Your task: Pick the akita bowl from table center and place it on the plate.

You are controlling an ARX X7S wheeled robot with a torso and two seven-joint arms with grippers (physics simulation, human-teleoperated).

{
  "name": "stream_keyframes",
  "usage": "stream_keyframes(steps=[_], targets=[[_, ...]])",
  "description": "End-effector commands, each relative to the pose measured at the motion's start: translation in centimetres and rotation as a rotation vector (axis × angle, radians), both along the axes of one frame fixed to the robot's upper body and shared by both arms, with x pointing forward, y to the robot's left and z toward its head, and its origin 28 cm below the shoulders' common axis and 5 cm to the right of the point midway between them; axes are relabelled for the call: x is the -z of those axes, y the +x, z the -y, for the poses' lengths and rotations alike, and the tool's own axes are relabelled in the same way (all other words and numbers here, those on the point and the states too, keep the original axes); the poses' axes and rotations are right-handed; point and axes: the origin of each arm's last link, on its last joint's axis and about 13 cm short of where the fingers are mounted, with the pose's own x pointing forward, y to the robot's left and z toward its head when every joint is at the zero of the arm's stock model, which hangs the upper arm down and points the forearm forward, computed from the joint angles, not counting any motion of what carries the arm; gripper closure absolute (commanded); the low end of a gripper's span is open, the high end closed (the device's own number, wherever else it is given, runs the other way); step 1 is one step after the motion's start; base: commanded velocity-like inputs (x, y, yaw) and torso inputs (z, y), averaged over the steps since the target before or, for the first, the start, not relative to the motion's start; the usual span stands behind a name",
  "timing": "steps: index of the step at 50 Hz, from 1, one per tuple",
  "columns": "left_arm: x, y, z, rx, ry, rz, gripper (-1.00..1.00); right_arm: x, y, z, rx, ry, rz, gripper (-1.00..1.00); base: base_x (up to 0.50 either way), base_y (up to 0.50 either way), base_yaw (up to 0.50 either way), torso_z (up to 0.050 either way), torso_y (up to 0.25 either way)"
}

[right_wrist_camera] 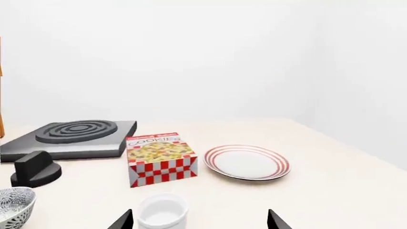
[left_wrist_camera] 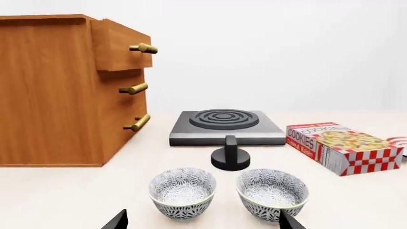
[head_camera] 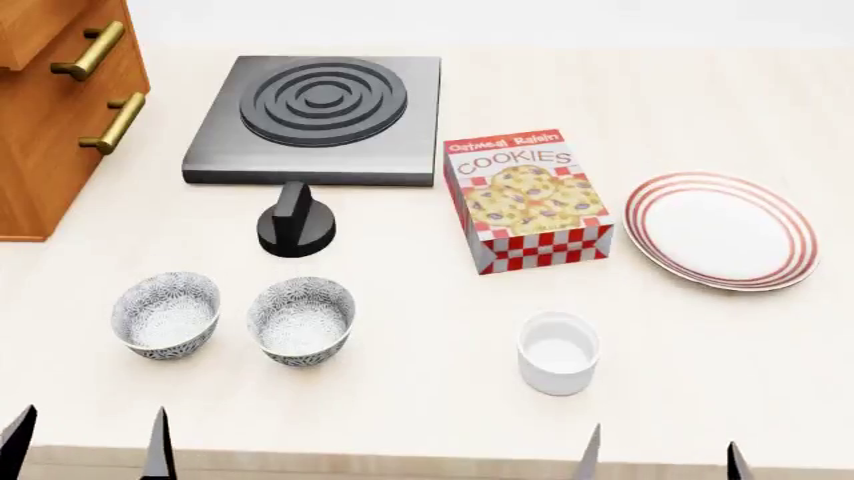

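Note:
Two speckled grey-black akita bowls stand side by side near the table's front. The one nearer the table centre (head_camera: 302,320) (left_wrist_camera: 272,193) is to the right of its twin (head_camera: 166,314) (left_wrist_camera: 182,191). Its rim also shows in the right wrist view (right_wrist_camera: 13,205). The plate (head_camera: 721,230) (right_wrist_camera: 247,162), white with red rings, lies at the right. My left gripper (head_camera: 87,452) (left_wrist_camera: 203,222) is open and empty, short of both bowls. My right gripper (head_camera: 661,460) (right_wrist_camera: 200,221) is open and empty at the front edge, near a plain white cup (head_camera: 558,352) (right_wrist_camera: 163,215).
A cookies box (head_camera: 527,200) lies between the bowls and the plate. A dark hob (head_camera: 318,115) sits at the back with a black knob (head_camera: 295,222) in front of it. A wooden drawer cabinet (head_camera: 54,110) stands at the far left.

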Motion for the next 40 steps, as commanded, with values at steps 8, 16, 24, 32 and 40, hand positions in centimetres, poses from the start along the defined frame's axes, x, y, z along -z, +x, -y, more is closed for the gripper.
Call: stream_keyframes(steps=[8,16,24,32,40], targets=[[-1.8,-0.2,-1.1,-0.046,-0.005,0.068,-1.00,-3.8,-4.0,1.7,0.128,0.007,0.168,-1.00,0.26,0.00,0.00,0.000,0.000],[-1.6,-0.5,-1.5,-0.036,-0.027,0.077,-1.00,-3.2,-3.7,1.5,0.120,0.011,0.157,-1.00,0.44,0.00,0.00,0.000,0.000],[-1.4,-0.2,-1.7,-0.056,-0.030,0.054,-1.00,-3.0,-3.8,2.1,0.130,0.020,0.160,-1.00,0.20,0.00,0.00,0.000,0.000],[-1.1,-0.3,-1.6,-0.064,-0.029,0.045,-1.00,-3.1,-4.2,2.2,0.129,0.030,0.173,-1.00,0.50,0.00,0.00,0.000,0.000],[-1.0,-0.4,-1.7,-0.066,-0.031,0.041,-1.00,-3.0,-4.3,2.3,0.157,0.042,0.179,-1.00,0.35,0.00,0.00,0.000,0.000]])
